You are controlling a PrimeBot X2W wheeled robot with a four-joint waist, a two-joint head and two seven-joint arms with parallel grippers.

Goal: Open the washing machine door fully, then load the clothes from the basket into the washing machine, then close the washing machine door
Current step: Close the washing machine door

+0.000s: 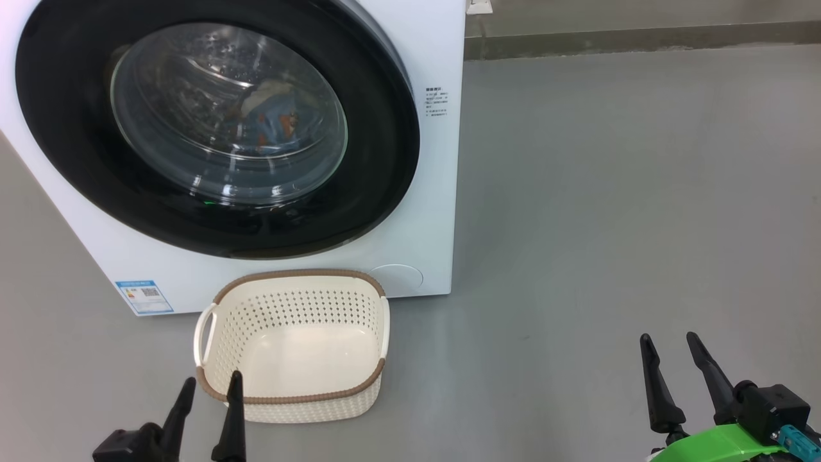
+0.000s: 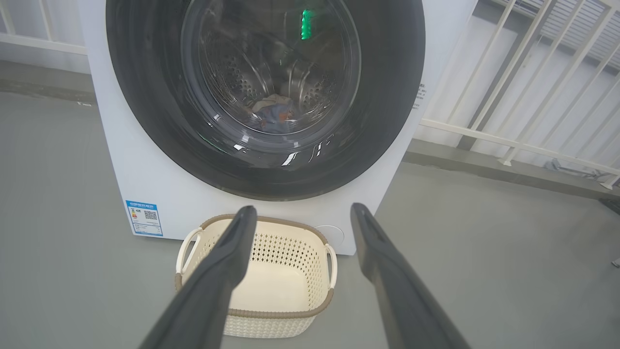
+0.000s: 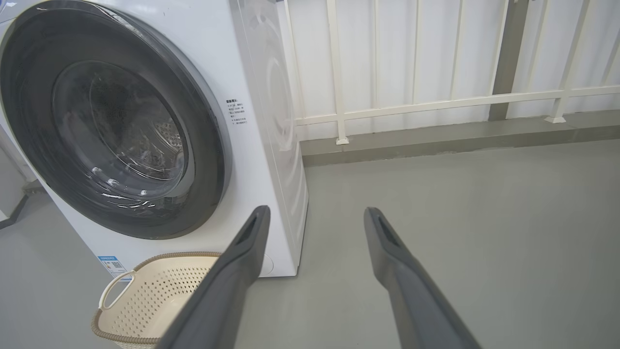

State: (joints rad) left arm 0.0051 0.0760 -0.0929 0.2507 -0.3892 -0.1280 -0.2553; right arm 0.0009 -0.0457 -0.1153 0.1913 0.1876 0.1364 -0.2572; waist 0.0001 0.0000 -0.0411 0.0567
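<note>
Big white boxy washing machine [image 1: 439, 218] on smooth grey floor [image 1: 609, 192]. Round shiny black washing machine door [image 1: 70, 160] shut, bulgy see-through middle. Soft blue and cream clothes [image 1: 272, 122] lie inside, in holey steel drum [image 2: 232, 77]. Cream plastic basket [image 1: 301, 404], full of little holes, brown woven rim, sits just before machine, smooth bottom showing. Left gripper [image 1: 213, 377] by basket, right gripper [image 1: 668, 335] well apart. Long dark pointy jaws wide, holding nothing.
</note>
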